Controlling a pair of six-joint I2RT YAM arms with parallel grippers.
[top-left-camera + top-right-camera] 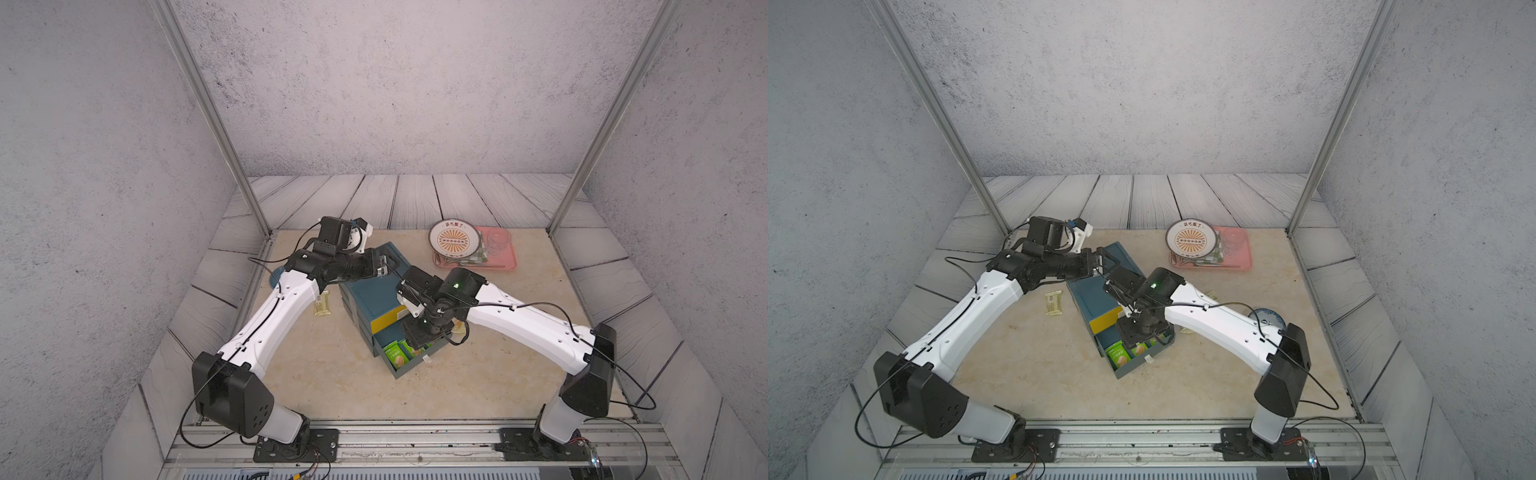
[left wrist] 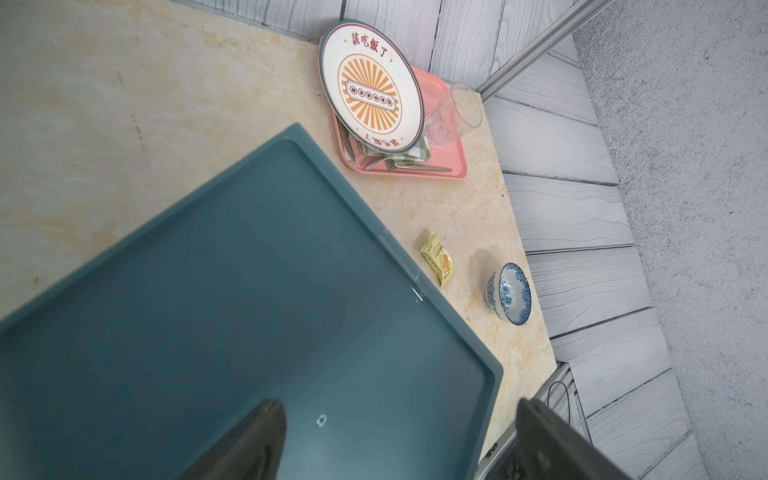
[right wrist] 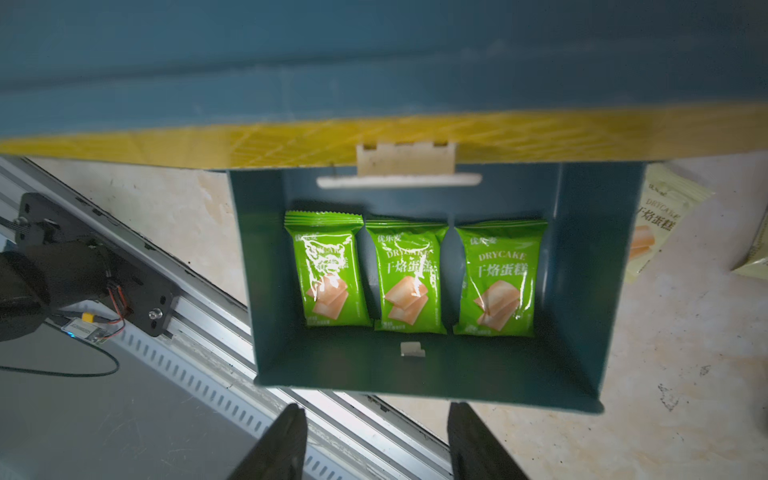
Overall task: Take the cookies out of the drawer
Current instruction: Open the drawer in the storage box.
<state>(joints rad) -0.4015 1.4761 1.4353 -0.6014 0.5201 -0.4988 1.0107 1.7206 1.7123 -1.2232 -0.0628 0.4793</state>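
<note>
Three green cookies (image 3: 409,278) lie in the open drawer (image 3: 582,270). The right fingers (image 3: 286,440) stand apart above it, the left fingers (image 2: 249,440) apart over the cabinet (image 2: 249,270).

Pale marbled surface (image 1: 332,382) with a pink tray (image 1: 509,262) near its far edge. On the tray: a white plate (image 1: 454,239) with an orange sunburst, a clear glass (image 1: 498,241) beside it, a green checked cloth (image 2: 415,153) and metal cutlery (image 2: 419,168). A blue-and-white bowl (image 2: 509,293) stands near the right edge.

left arm (image 1: 270,316) stretched forward, jaws wide apart | right arm (image 1: 532,328) bent inward, jaws apart, empty
</note>
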